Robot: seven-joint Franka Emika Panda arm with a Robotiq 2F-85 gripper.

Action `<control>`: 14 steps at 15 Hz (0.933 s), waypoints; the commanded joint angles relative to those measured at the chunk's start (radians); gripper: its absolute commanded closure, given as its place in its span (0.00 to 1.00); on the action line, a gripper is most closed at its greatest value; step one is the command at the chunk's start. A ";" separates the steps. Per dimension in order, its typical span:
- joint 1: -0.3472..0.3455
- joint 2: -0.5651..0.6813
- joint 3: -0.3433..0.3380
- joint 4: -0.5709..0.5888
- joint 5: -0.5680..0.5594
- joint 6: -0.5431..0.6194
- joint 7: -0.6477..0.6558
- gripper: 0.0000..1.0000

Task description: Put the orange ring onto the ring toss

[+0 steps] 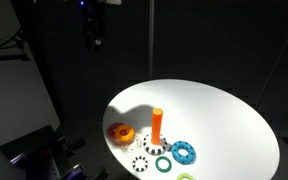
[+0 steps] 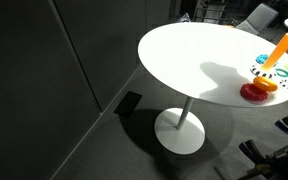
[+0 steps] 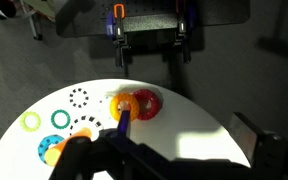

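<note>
The gripper [image 1: 94, 38] hangs high in the upper left of the frame, well above the table, its jaws spread wide and holding nothing. In the wrist view the gripper [image 3: 150, 55] comes in from the bottom edge, its two dark fingers [image 3: 120, 48] clearly apart.

The orange ring [image 1: 120, 129] lies far below the gripper and a little to its right in the frame, near the table's left rim. It touches and partly overlaps the red ring [image 1: 123, 139]. In the wrist view the orange ring [image 3: 121, 103] sits above the gap between the fingers, towards the left one, with the red ring [image 3: 146, 103] just beside it on the right. The ring toss [image 1: 157, 125] stands upright just right of the orange ring, apart from it and with a black toothed ring around its base.

The round white table [image 1: 234, 125] is brightly lit in a dark room and stands on a single pedestal [image 2: 184, 112] on a grey floor, with dark wall panels [image 2: 44, 70] behind. Near the ring toss lie a blue toothed ring [image 1: 185, 152], a green ring [image 1: 162, 163] and another black toothed ring [image 1: 151, 147].

In an exterior view the ring toss [image 2: 284, 48] and the rings sit at the right edge. The gripper's broad dark shape covers the bottom of the wrist view, and the gripper is hard to make out against the dark background.
</note>
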 commanded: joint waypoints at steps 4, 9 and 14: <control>-0.027 0.053 -0.031 -0.075 -0.022 0.151 0.032 0.00; -0.040 0.114 -0.039 -0.155 -0.063 0.286 0.074 0.00; -0.048 0.196 -0.053 -0.220 -0.118 0.453 0.113 0.00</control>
